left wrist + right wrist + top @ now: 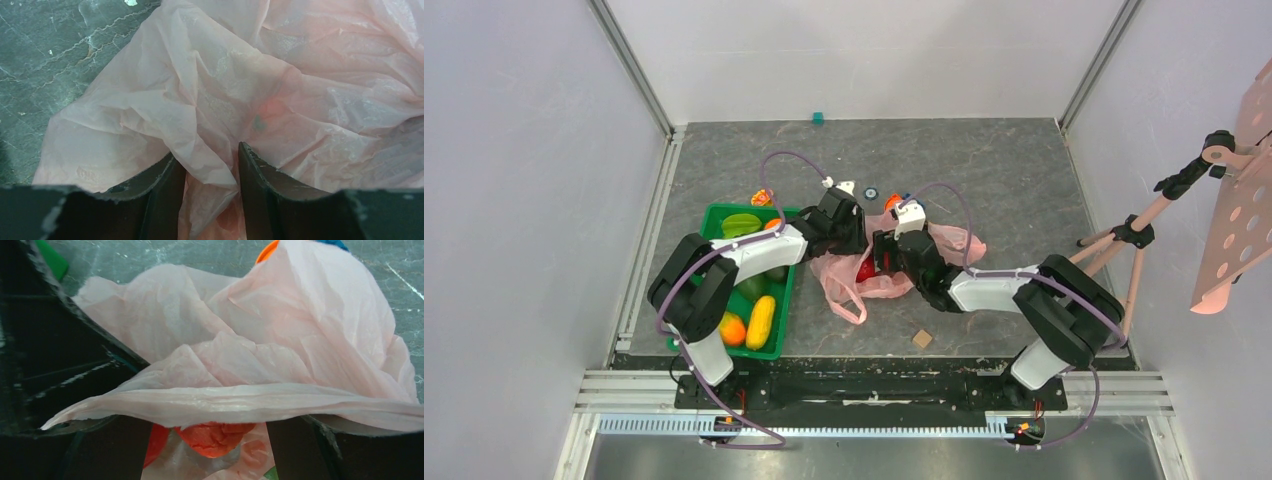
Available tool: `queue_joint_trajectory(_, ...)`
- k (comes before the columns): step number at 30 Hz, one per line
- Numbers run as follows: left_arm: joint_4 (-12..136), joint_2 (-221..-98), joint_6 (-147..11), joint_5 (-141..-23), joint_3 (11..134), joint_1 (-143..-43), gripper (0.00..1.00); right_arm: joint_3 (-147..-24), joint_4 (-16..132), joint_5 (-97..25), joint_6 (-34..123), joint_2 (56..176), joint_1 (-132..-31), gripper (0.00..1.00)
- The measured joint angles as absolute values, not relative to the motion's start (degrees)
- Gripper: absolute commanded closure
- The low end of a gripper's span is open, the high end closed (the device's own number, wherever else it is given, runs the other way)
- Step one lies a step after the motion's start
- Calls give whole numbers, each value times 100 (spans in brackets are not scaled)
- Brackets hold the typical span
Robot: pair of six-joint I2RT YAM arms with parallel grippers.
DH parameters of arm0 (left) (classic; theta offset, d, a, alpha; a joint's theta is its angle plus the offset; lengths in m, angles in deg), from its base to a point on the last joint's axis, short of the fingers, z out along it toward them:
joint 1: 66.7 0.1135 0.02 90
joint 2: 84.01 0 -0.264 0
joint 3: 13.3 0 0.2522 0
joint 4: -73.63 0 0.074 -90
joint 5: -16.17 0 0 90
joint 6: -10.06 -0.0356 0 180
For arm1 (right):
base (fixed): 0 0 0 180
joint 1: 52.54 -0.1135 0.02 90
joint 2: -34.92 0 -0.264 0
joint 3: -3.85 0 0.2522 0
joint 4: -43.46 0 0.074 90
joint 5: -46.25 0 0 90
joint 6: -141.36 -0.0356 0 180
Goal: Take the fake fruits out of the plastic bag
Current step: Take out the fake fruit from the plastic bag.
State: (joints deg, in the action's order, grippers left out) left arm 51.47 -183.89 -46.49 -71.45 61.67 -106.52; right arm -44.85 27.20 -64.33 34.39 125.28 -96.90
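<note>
The green tray (pixel 709 212) at the left holds other toy fruit. Beside it, the left gripper (pixel 207 152) is closing on a raised fold of the plastic bag (pixel 200 90), probably to keep the thin, crinkled pink film from sliding (it looks very light). A glossy red fruit (pixel 215 437) lies inside the bag, under its stretched rim. The right gripper (pixel 882 262) has its fingers spread around this fruit, seemingly reaching for it

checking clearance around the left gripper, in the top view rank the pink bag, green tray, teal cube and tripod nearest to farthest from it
1. pink bag, a fold between the left gripper's still-open fingers
2. green tray, just to its left
3. teal cube, by the far wall
4. tripod, far right
</note>
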Motion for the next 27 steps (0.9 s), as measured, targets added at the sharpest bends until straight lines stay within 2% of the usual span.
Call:
queue_joint_trajectory(6,5173,-18395,-4655,-7150,6156,-10630,52,-4520,2727,-6433,3423,12760,-9612,19)
queue_joint_trajectory(8,5186,-18395,-4655,-7152,6150,-10619,52,-4553,2725,-6433,3423,12815,-9590,23)
queue_joint_trajectory(11,5206,-18395,-4655,-7152,6119,-10617,53,-4594,2720,-6429,3430,12915,-9572,35)
queue_joint_trajectory(14,5252,-18395,-4655,-7158,6073,-10614,54,-4603,2646,-6427,3428,12955,-9548,43)
queue_joint_trajectory(21,5313,-18378,-4655,-7156,5992,-10604,54,-4540,2668,-6304,3483,12817,-9537,50)
queue_joint_trajectory(27,5313,-18299,-4655,-7141,5911,-10575,52,-4151,2887,-6055,3563,11790,-9539,51)
